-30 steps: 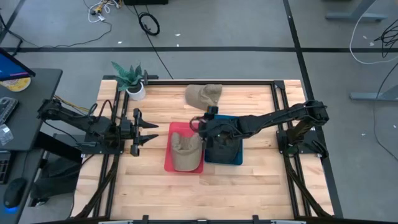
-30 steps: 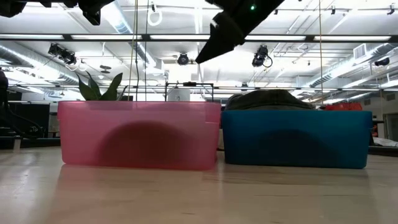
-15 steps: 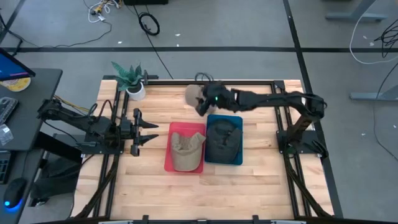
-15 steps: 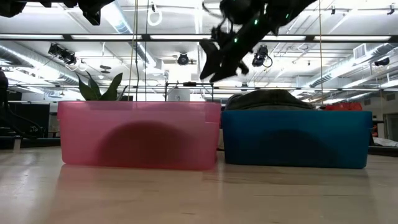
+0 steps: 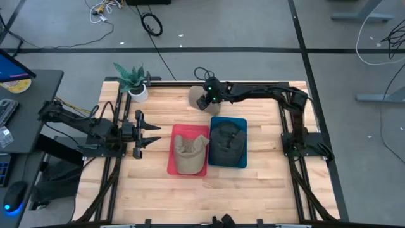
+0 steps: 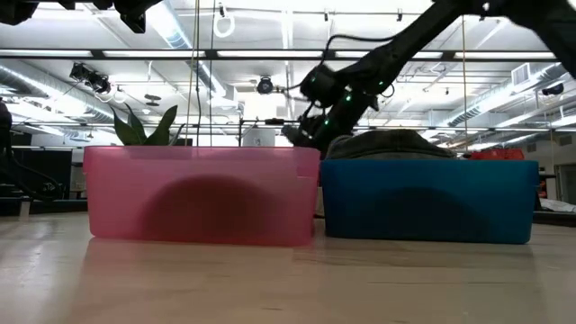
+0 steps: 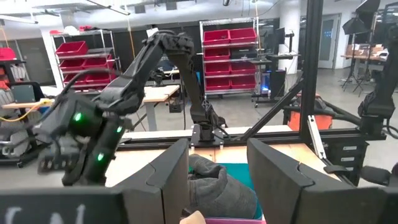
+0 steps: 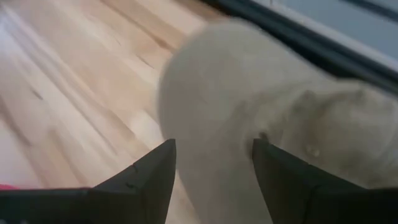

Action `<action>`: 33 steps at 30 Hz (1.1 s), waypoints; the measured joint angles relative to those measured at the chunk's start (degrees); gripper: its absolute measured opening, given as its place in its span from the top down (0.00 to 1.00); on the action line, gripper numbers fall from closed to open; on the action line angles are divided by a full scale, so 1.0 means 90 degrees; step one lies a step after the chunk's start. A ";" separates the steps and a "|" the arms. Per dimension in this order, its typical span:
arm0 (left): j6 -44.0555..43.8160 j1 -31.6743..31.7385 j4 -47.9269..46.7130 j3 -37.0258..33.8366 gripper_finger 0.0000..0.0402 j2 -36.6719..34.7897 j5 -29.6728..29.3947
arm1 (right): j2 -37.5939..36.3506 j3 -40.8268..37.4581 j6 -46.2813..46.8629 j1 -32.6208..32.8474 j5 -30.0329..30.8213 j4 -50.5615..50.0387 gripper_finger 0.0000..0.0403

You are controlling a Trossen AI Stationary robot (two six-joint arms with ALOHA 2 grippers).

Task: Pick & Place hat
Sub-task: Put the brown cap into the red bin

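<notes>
A loose tan hat [image 5: 195,96] lies on the table near the far edge; it fills the right wrist view [image 8: 249,106]. My right gripper [image 5: 205,102] is open and hangs close over this hat's near-left part, one finger [image 8: 146,177] on each side of its rounded edge; I cannot tell whether they touch it. Another tan hat [image 5: 188,152] lies in the pink bin [image 5: 172,152]. A dark hat [image 5: 226,142] lies in the blue bin [image 5: 240,161]. My left gripper [image 5: 150,132] waits open at the table's left, level, pointing at the bins.
A potted plant [image 5: 133,81] stands at the far left corner. The pink bin [image 6: 202,193] and the blue bin [image 6: 427,200] stand side by side mid-table. A black frame rail [image 5: 253,83] runs along the far edge just behind the loose hat.
My right gripper has gone from above the gap between the two bins toward the table's far edge and come down over the loose tan hat. The hats and the bins have stayed where they were.
</notes>
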 joint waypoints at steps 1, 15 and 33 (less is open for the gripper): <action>0.0026 0.0001 -0.0002 0.0000 0.58 0.0000 0.0000 | 0.0137 0.0136 0.0015 -0.0007 0.0002 -0.0185 0.47; -0.0010 0.0001 0.0005 0.0000 0.58 0.0000 0.0023 | 0.0815 0.0888 -0.0218 -0.0055 0.0069 -0.1315 0.59; -0.0014 0.0000 0.0001 0.0000 0.58 -0.0001 0.0024 | -0.0718 0.0889 -0.3153 0.0808 -0.0475 -0.2506 1.00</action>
